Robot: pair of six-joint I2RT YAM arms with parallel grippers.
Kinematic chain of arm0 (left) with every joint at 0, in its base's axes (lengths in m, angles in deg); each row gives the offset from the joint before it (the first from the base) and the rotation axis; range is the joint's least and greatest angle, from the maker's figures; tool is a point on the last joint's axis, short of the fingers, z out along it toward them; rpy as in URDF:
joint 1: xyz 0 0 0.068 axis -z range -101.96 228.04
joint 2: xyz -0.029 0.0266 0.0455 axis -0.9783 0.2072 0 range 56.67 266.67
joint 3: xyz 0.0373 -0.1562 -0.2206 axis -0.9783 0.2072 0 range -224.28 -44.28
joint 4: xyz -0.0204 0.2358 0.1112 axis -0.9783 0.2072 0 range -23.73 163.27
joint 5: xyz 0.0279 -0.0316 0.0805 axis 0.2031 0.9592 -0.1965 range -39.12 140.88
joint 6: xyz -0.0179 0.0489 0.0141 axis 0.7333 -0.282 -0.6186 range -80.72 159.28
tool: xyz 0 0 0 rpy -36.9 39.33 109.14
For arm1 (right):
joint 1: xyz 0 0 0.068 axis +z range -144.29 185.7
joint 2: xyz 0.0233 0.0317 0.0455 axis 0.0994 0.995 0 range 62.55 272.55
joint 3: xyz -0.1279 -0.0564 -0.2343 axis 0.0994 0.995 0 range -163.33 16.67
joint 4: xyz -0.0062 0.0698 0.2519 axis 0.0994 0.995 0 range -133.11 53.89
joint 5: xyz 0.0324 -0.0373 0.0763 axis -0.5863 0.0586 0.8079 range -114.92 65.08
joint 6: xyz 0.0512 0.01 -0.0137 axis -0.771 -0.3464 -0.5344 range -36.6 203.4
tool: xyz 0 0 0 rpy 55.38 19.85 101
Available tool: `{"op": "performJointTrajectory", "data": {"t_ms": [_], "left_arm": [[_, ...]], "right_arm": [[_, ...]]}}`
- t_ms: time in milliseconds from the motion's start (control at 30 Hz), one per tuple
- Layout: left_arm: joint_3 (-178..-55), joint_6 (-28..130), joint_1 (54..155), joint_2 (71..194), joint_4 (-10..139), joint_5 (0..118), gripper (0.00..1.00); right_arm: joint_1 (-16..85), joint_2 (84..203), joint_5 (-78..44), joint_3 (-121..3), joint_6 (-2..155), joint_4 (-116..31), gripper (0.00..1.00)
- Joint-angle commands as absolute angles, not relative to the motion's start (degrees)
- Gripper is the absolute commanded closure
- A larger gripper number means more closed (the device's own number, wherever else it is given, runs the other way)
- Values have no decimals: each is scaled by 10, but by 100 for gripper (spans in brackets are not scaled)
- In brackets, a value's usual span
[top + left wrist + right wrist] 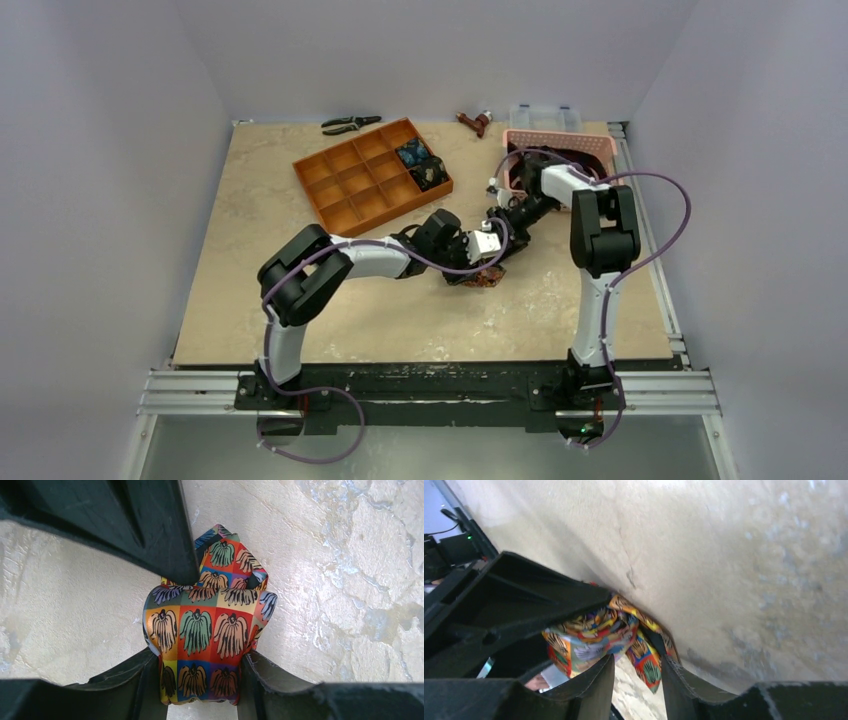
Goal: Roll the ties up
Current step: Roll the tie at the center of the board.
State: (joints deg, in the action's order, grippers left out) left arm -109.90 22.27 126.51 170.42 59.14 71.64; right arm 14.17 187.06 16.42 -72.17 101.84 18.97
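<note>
The orange-yellow-red printed tie lies bunched in a small bundle on the table's middle. My left gripper is shut on this tie, one finger on each side of the bundle. My right gripper comes from the far side with its jaws apart. A loose end of the tie hangs between them against the right finger. One right finger presses on the bundle's top. Two dark rolled ties sit in the orange tray.
A pink basket stands at the back right behind my right arm, with a clear box beyond it. Pliers and a small red-brown tool lie at the table's far edge.
</note>
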Motion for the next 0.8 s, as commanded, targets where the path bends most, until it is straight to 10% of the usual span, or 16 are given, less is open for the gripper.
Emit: {"op": "performJointTrajectory", "data": {"t_ms": [0, 233, 567, 767], "left_arm": [[-1076, 176, 1269, 1717, 712, 662, 73], [-1094, 177, 1273, 1727, 730, 661, 73], [-1091, 175, 1273, 1729, 741, 658, 73], [-1096, 182, 1273, 1734, 741, 659, 73]], "right_arm": [[110, 1855, 229, -708, 1082, 256, 58], [97, 1809, 225, -652, 1031, 209, 24], [102, 1798, 221, -647, 984, 157, 22], [103, 1744, 120, -574, 917, 80, 2]]}}
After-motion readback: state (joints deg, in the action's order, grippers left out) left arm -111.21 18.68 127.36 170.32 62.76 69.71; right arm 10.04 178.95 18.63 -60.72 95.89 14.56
